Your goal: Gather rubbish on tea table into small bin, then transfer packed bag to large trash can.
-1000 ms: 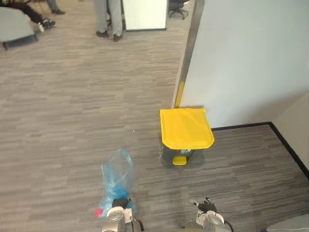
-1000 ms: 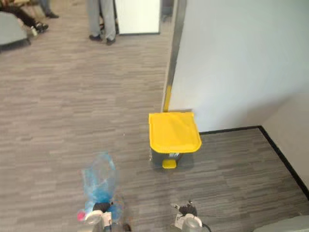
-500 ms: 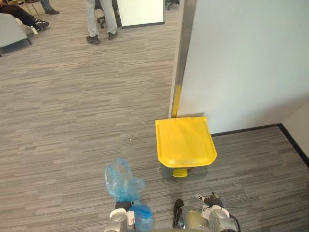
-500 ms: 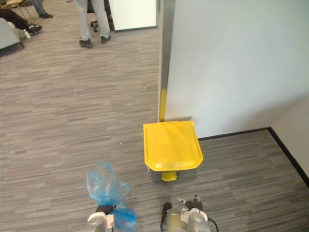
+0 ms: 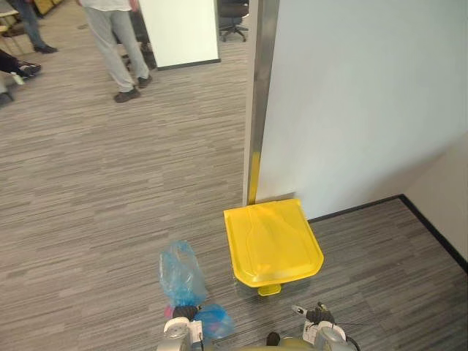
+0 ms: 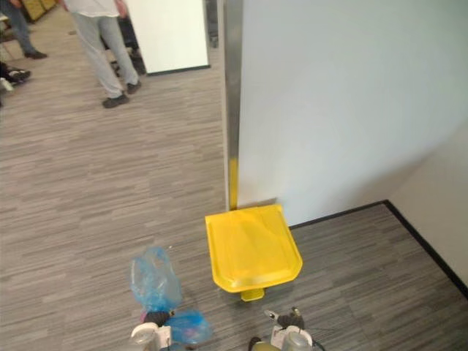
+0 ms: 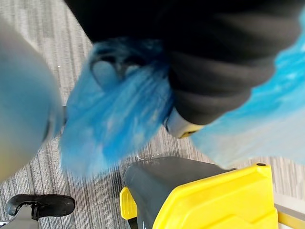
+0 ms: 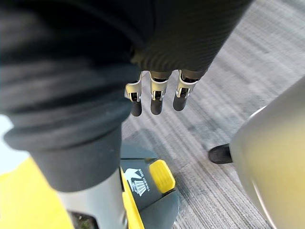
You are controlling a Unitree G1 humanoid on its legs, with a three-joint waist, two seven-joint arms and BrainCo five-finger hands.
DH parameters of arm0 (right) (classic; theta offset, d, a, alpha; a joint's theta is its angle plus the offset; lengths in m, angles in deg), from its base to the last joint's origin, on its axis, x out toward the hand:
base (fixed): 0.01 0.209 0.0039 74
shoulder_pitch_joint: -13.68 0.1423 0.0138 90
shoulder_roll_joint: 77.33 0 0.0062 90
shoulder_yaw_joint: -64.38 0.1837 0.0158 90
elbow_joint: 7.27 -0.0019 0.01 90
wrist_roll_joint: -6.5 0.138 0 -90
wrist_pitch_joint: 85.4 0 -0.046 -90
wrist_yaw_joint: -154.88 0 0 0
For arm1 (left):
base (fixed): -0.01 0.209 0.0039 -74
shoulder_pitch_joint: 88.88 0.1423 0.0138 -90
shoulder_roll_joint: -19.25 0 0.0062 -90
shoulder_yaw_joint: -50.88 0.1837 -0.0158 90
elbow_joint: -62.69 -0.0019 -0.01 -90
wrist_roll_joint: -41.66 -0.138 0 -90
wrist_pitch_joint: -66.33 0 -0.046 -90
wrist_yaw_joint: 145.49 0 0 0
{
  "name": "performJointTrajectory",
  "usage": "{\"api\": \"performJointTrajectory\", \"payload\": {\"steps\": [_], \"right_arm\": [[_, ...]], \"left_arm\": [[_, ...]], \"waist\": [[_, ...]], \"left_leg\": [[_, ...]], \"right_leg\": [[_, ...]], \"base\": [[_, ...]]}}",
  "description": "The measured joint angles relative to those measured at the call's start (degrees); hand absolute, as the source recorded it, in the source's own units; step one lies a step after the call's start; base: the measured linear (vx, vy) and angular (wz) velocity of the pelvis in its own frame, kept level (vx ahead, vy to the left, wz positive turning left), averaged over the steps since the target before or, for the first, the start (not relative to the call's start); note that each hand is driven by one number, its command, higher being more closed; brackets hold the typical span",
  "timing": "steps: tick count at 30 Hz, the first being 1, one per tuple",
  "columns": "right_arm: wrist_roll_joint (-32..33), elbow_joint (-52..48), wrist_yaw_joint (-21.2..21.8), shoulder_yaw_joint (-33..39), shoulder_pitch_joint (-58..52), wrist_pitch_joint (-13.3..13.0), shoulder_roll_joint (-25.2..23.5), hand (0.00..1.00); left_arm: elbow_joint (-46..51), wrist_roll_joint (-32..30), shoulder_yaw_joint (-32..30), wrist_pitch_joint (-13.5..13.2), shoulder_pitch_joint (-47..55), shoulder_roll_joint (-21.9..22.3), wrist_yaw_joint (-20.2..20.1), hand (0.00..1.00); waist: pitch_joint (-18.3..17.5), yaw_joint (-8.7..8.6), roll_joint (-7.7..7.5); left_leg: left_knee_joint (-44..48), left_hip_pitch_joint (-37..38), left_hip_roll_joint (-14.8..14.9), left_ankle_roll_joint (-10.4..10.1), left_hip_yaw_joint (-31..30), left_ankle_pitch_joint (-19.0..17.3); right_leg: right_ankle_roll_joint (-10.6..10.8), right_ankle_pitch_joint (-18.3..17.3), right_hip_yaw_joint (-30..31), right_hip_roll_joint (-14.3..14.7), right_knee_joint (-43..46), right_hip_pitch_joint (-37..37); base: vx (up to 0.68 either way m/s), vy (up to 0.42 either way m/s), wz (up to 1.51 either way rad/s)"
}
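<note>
— Where's the left hand (image 5: pixel 180 322) at?

— Low in front of me, fingers curled around the bunched neck of the translucent blue plastic rubbish bag (image 5: pixel 180 272). From my wrist camera the blue film crowds right up against the dark cover. The bag's loose top stands up above the hand and a fuller bulge hangs just beside it.

— And the right hand (image 8: pixel 156 95)?

— It hangs with its fingers straight and relaxed, holding nothing, above the grey striped carpet (image 5: pixel 110 190).

— How's the big can?

— The dark grey pedal bin with a flat yellow lid (image 5: pixel 274 241) sits ahead of me, lid down, its back against the white wall (image 5: pixel 351 95) next to the metal post (image 5: pixel 257 88). The bag is to its left, near but apart. The yellow foot pedal (image 8: pixel 162 176) sticks out at the front, and there's a white printed mark (image 8: pixel 136 180) on the dark body beside it; I can't make it out.

— Anyone around?

— A person (image 5: pixel 117 47) in grey trousers, far off across the floor.
</note>
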Motion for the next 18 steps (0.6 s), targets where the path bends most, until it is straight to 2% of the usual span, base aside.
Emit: {"api": "performJointTrajectory", "payload": {"steps": [3,7,12,14,16,17,18], "right_arm": [[-0.17,0.99,0.03,0.52,0.1,-0.06,0.11,0.0],[-0.16,2.81,0.02,1.53,1.04,-0.07,1.19,0.0],[-0.16,4.27,-0.04,1.71,1.7,-0.02,2.32,0.0],[-0.16,4.16,-0.1,1.63,1.67,-0.02,2.55,0.0],[0.15,3.68,-0.21,1.62,2.05,-0.06,2.29,0.0],[0.34,3.47,-0.26,1.64,2.52,-0.06,2.3,0.0],[0.4,2.33,-0.56,1.75,2.35,-0.05,2.38,0.0]], "left_arm": [[-0.7,-0.69,0.59,0.01,0.08,-1.78,0.0,1.0],[-1.76,-0.96,0.58,0.01,0.64,-2.37,0.01,1.0],[-2.68,-0.96,0.42,0.0,0.82,-3.09,0.05,1.0],[-2.63,-0.96,0.39,-0.01,0.73,-3.04,0.07,1.0],[-2.52,-0.96,-0.94,-0.02,-0.87,-2.73,0.05,1.0],[-2.51,-0.95,-1.51,-0.02,-1.1,-2.52,0.06,1.0],[-2.4,-0.97,-2.26,-0.02,-1.82,-2.35,0.2,1.0]], "waist": [[-0.2,0.0,0.17],[0.16,0.09,0.92],[0.47,0.61,0.95],[0.7,0.59,0.92],[3.52,0.41,0.21],[3.89,0.43,0.13],[5.32,0.25,-0.05]], "left_leg": [[-3.29,2.11,-1.48,0.72,0.49,0.46],[-5.31,2.14,-1.47,0.96,0.42,0.72],[-7.35,3.44,-1.5,0.93,1.19,0.81],[-7.48,3.91,-1.44,1.07,2.02,0.73],[-7.58,5.77,-1.61,3.34,1.82,-0.95],[-7.68,6.09,-1.87,3.85,1.46,-1.29],[-7.83,7.52,-2.61,4.38,0.99,-1.65]], "right_leg": [[0.14,0.56,1.64,-0.28,-2.08,0.73],[-0.21,1.92,2.7,0.5,-4.12,0.48],[-0.48,2.95,5.89,1.49,-3.74,-1.1],[0.05,2.54,6.13,1.64,-0.08,-2.95],[1.57,0.55,4.26,0.72,12.06,-7.69],[2.13,0.19,3.7,0.43,15.33,-9.15],[2.17,-0.82,1.42,-0.98,24.62,-14.08]], "base": [[0.06,0.073,-0.19],[0.02,-0.001,-0.16],[-0.01,-0.006,-0.39],[-0.05,0.015,-0.3],[-0.13,0.021,-0.22],[-0.17,0.005,-0.22],[-0.13,0.0,-0.1]]}}
